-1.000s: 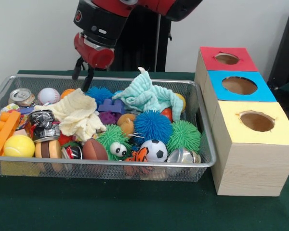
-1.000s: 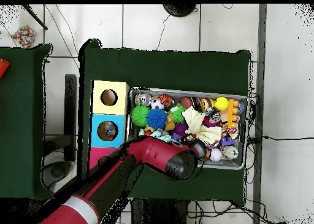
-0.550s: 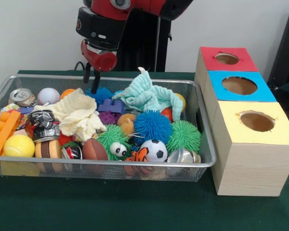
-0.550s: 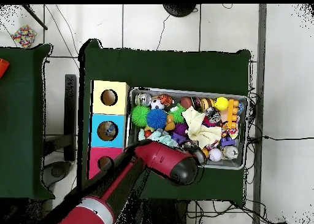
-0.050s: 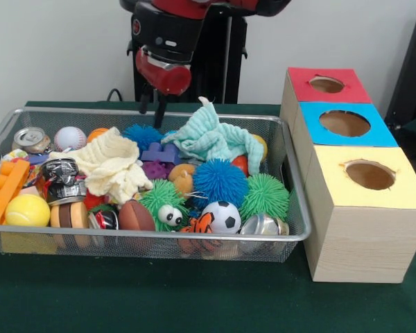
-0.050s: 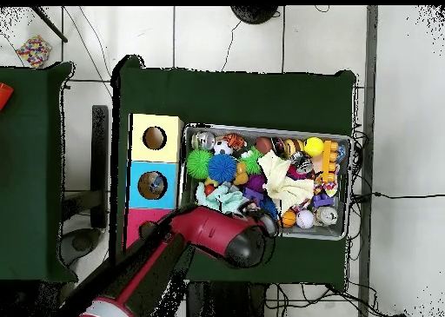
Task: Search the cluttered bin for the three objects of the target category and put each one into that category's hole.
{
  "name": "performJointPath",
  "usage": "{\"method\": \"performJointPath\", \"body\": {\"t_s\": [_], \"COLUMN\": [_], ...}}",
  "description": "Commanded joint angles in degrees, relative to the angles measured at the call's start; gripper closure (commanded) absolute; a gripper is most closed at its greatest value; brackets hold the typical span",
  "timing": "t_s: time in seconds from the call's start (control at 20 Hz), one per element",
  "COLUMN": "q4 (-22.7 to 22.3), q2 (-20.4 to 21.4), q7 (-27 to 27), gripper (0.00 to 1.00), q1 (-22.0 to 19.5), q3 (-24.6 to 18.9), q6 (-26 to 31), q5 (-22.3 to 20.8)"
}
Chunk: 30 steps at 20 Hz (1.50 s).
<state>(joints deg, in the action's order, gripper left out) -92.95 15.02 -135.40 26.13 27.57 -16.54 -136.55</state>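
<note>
A: Start big. What fills the front view?

B: The wire bin (image 5: 295, 232), across the lower left and centre, packed with toys. The three-hole box (image 5: 360, 236) stands at right, its red, blue and yellow tops running from upper right downward.

A: And the arm (image 5: 168, 35)?

B: At top centre. A second ago it hung over the bin's upper left, near the baseball (image 5: 70, 137); it has slid toward the centre and now hangs just inside the back rim, beside the teal cloth (image 5: 211, 139).

A: Is the gripper (image 5: 152, 107) carrying anything?

B: Nothing visible. Two dark fingers hang apart, so it looks spread and empty.

A: What does the shift mean?

B: No pick yet, I'd judge; it's changing where it searches. The target category isn't shown, but the spiky balls sit mid-bin: blue spiky ball (image 5: 219, 182), green spiky ball (image 5: 265, 196). The soccer ball (image 5: 222, 216) lies at the front.
</note>
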Motion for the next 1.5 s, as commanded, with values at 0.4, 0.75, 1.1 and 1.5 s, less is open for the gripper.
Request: {"method": "performJointPath", "body": {"t_s": [0.4, 0.75, 1.1, 1.5], "q4": [-1.44, -1.44, -1.93, -1.58], "q2": [2.07, 2.58, 4.68, 4.79], "q7": [11.42, 13.07, 16.13, 17.0], "gripper": [0.0, 0.0, 0.0, 0.0], "q1": [1.42, 0.54, -2.63, -6.11], "q3": [-9.36, -9.42, -11.46, -12.62], "q6": [0.06, 2.72, 5.42, 6.69], "q5": [-1.44, -1.91, -2.48, -5.68]}}
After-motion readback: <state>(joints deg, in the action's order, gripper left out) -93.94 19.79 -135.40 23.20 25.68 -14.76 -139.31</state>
